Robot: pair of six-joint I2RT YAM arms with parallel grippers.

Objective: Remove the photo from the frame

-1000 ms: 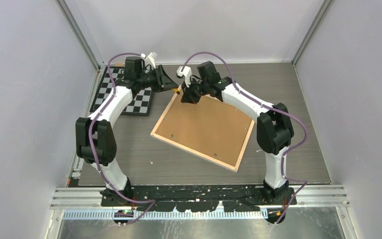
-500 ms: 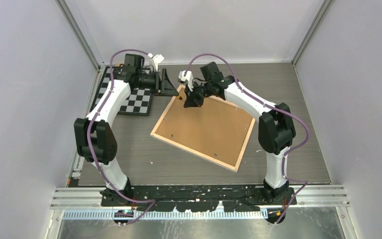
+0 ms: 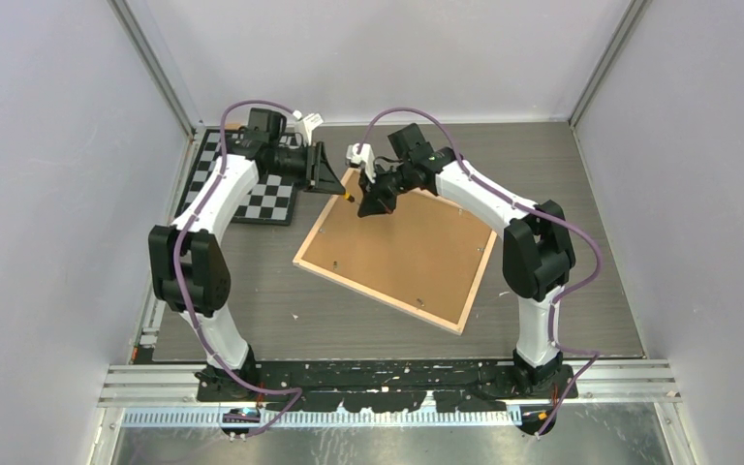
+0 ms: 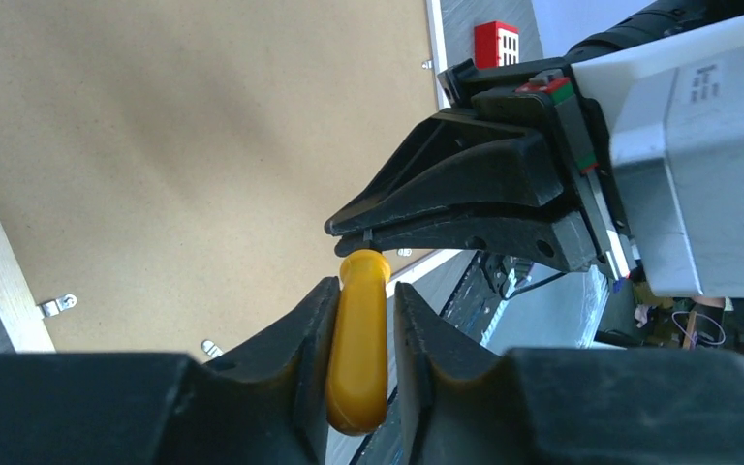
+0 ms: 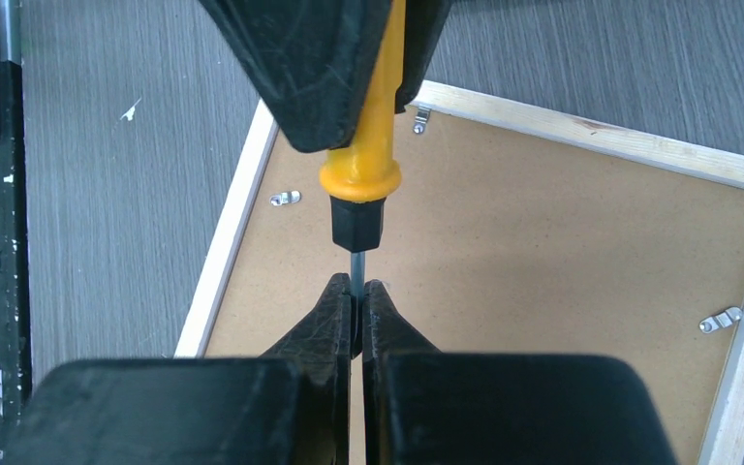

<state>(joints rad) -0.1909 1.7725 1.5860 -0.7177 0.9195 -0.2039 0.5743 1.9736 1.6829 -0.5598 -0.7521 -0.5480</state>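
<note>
My left gripper [image 4: 358, 302] pinches the screwdriver [image 5: 360, 179] handle, my right gripper [image 5: 357, 293] nips its shaft, over the far corner of the frame [image 3: 397, 254], back-up in the middle of the table [image 3: 252, 325]; stiff, probably light, I'd work its rim tabs [image 5: 720, 320], photo hidden underneath.

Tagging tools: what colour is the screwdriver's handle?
The screwdriver handle is yellow-orange; clearest in the right wrist view.

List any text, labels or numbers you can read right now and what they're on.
None readable.
Grey box on the right arm: small print, too blurred.
Red block past the frame: white marks, too small to read.
</note>
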